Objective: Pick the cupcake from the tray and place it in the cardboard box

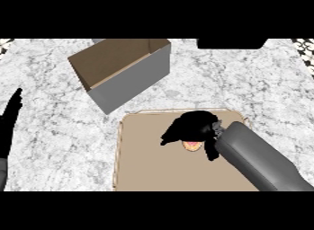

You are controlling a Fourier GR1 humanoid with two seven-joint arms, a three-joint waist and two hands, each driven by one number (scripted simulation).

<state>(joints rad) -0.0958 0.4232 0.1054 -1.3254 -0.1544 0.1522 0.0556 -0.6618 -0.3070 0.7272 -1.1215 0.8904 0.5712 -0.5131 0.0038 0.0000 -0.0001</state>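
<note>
A tan tray lies on the marble counter at the lower middle. On it, the cupcake shows only as a small pink and orange patch under my right hand. That black hand covers the cupcake from above with its fingers still spread open. The open cardboard box stands behind and to the left of the tray, brown inside with grey outer walls. My left hand rests at the left edge, fingers straight and pointing up.
A dark object sits at the counter's far edge, upper right. Patterned tiles border the counter at both upper corners. Bare marble lies between the left hand and the tray.
</note>
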